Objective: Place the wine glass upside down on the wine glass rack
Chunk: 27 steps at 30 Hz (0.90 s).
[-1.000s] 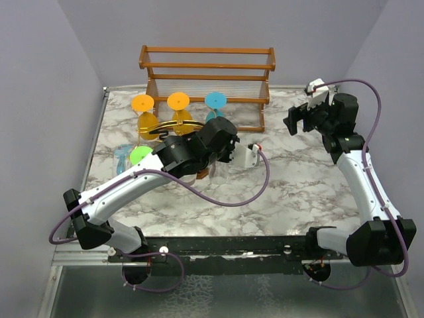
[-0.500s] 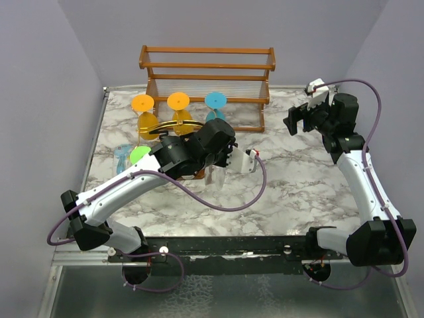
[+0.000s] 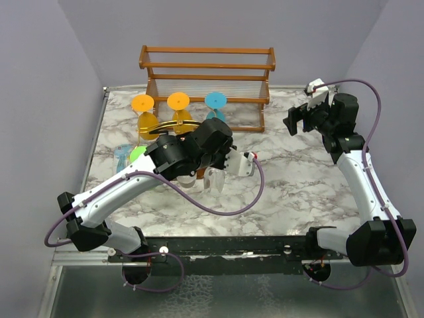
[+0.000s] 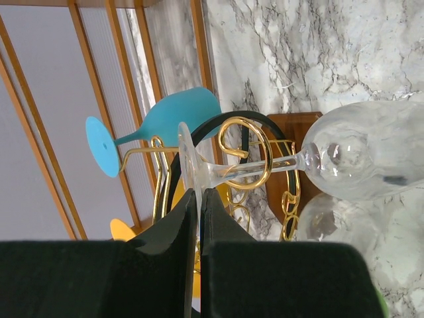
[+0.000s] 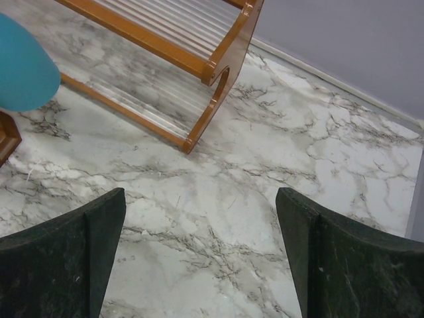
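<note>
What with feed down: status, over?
Left gripper shut on clear wine glass foot, stem at wine glass rack loop. Right gripper open. Blue glass beside, not blocking.

**Clear wine glass hangs bowl down at the wire rack**

Your wine glass (image 4: 351, 159) is clear, with a round bowl, a thin stem and a flat foot. The left hand (image 4: 200, 199) pinches the rim of the foot between closed fingers. In the top view you see the glass hanging bowl down just in front of the wine glass rack (image 3: 177, 124). The rack is curved gold and black wire with curled loops, upright on a dark brown wooden base (image 4: 289, 130) on the desk (image 3: 298, 172). In the wrist view the stem crosses one gold curl; you cannot tell whether it sits inside that loop
</note>
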### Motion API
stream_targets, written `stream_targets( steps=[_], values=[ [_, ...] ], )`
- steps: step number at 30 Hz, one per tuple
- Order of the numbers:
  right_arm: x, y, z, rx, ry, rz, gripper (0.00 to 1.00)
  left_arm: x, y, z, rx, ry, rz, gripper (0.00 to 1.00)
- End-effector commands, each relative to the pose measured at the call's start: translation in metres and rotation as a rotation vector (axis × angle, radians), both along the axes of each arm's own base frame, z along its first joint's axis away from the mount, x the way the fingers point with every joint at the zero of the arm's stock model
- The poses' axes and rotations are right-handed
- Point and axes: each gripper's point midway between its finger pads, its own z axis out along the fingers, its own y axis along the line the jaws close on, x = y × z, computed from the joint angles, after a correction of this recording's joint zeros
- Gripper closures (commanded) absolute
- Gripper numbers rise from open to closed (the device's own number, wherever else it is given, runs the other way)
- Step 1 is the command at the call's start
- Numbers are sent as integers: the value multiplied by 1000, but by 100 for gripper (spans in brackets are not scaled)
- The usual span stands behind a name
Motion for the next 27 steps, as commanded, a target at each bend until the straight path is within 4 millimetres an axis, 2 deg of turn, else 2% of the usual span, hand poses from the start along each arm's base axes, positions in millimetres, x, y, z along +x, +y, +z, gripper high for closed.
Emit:
stream_targets(
  steps=[1,16,27],
  values=[
    [2,1,4,-1,-12,21,5,-9,0,29,-74,-28,-45,100],
    [1,3,3,-1,-7,35,5,-21,-9,27,-102,30,-103,100],
    [0,4,3,-2,-9,45,5,-17,-17,22,-103,36,-103,100]
  ],
)
